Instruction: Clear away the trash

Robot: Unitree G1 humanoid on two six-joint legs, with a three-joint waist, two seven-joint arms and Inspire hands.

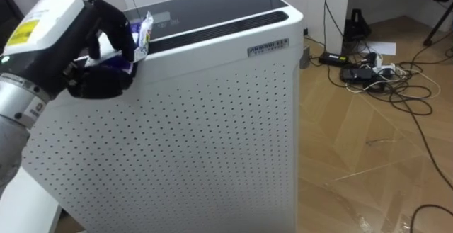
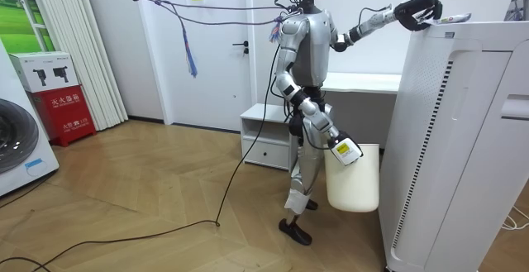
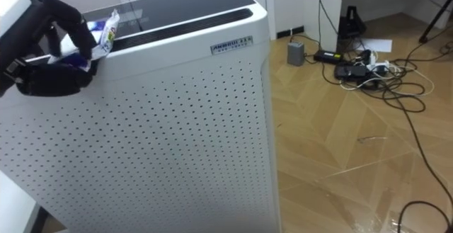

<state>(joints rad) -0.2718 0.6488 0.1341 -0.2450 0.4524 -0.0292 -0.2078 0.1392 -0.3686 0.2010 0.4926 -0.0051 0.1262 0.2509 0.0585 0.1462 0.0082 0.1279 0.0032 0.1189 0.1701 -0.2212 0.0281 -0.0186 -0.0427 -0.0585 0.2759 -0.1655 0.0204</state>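
While the robot is standing beside the white air purifier, its left hand is resting at the unit's top edge, the fingers curling round one piece of garbage, a blue-and-white wrapper. The wrapper is lying inside the curl, its free end protruding beyond the fingertips toward the dark top panel. Its long axis is running from the palm outward past the fingertips.

Judgement: the grasp is appearing made, and the lift is calling for a clean pull up and away from the panel.

The right hand is hanging low at one white bin, well below those fingers. Its finger state cannot be told.

Count: one wrapper, one bin, one purifier.
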